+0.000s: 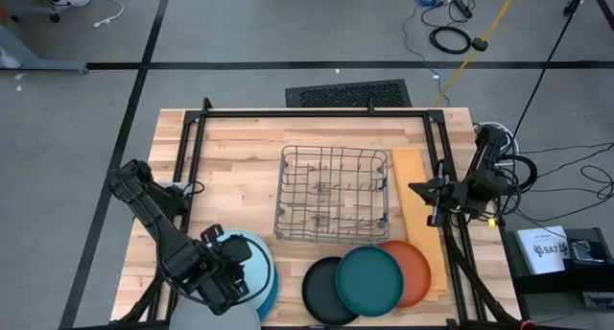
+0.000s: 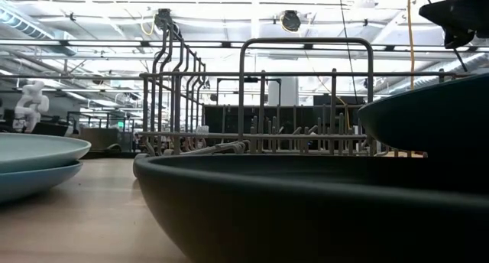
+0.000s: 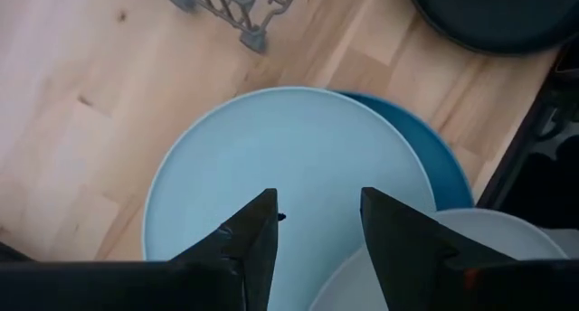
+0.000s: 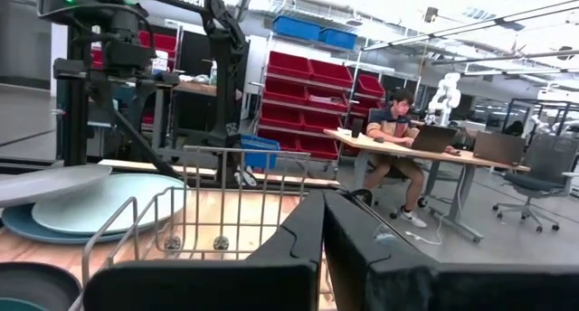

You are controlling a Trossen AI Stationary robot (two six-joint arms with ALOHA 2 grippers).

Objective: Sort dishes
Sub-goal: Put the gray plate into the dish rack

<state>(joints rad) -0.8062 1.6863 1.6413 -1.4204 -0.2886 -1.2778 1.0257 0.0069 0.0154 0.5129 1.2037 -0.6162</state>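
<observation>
Where the pale wooden tabletop (image 1: 240, 148) meets its near edge, the left gripper (image 1: 233, 272) hangs over a stack of large plates at the near left, its jaws spread and holding nothing. In the left wrist view the two dark fingers (image 3: 249, 243) frame the round pale blue plate (image 3: 280, 166), which lies on top of the round medium blue plate (image 3: 434, 148); only a crescent of that lower plate shows. A round grey plate (image 3: 488, 239) overlaps the pale blue one at the very near edge, partly under the gripper; the fingers do not touch any plate.

To the right along the near edge lie the three smaller plates, overlapping in a row. The round black plate (image 1: 321, 290) is leftmost, the round dark teal plate (image 1: 369, 277) rests partly over it, and the round orange plate (image 1: 414, 268) shows from under the teal one on the right. The orange plate sits on a flat tan mat (image 1: 414, 200) that runs along the right side of the tabletop.

Farther back, at the middle of the tabletop, stands the grey wire dish rack (image 1: 334, 194), with no plate in it.

The right gripper (image 1: 422, 189) waits at the right edge, level with the rack, its jaws pressed together and empty. Beyond the tabletop, in the right wrist view, a person (image 4: 395, 130) sits at a desk in the room.
</observation>
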